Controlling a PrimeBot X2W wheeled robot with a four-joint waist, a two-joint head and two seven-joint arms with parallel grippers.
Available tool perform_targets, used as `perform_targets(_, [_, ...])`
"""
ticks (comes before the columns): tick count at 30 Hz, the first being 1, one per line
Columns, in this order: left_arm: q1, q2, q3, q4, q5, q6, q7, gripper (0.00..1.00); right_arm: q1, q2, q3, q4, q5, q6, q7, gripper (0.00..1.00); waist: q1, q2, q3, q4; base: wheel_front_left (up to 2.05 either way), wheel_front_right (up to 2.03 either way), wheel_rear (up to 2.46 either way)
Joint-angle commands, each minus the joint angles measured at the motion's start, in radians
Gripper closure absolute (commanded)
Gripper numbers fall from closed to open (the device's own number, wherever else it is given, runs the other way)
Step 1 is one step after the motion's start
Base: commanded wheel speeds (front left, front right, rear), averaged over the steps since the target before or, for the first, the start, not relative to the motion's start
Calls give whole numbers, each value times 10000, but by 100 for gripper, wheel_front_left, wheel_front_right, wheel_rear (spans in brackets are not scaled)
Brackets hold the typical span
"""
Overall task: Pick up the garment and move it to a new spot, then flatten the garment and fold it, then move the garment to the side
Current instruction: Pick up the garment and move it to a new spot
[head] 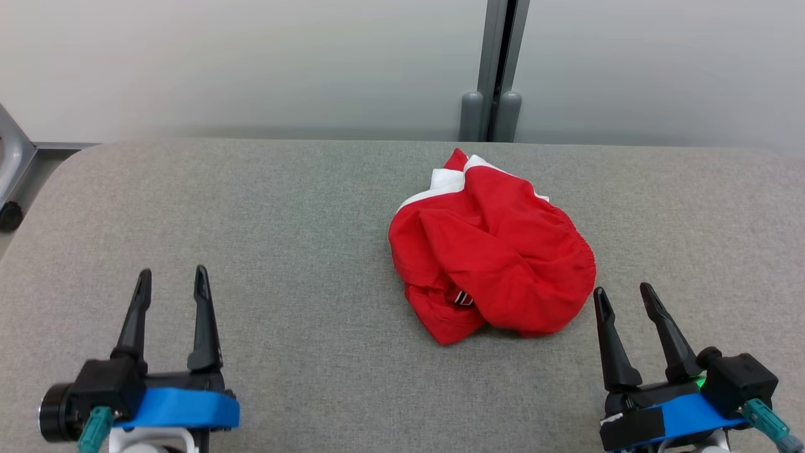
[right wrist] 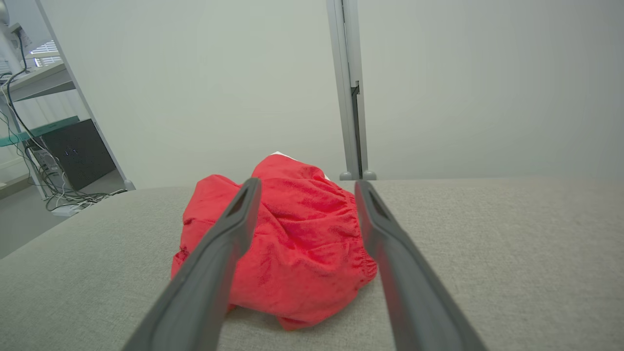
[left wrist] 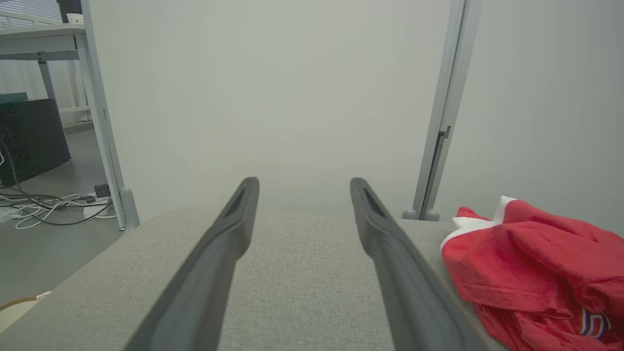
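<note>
L gripper [head: 173, 272] gapes empty well left of garment [head: 490, 251]; my R gripper [head: 622, 288] gapes too, just right of it.

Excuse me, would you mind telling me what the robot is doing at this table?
The robot faces a grey padded table where a red and white garment lies in a crumpled heap. Both hands are open and empty. The right hand sits just beside the garment's near right edge, while the left hand is well off to the left. The garment has not yet been flattened or folded.
</note>
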Motion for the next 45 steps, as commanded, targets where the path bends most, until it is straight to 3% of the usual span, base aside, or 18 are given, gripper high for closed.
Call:
perform_targets(1, [237,-72,126,-44,157,-83,-25,0,137,-53,-67,45,-88,5,-30,0,1,1,-66,-11,0,0,0])
perform_targets(16, [1188,-545,608,202,856,-442,-26,0,635,-53,-333,543,-214,5,-29,0,1,1,-535,-117,0,0,0])
perform_targets(45, [1044,-706,907,461,1181,-685,-27,0,555,-53,-285,822,-198,5,-30,0,1,1,-588,-364,0,0,0])
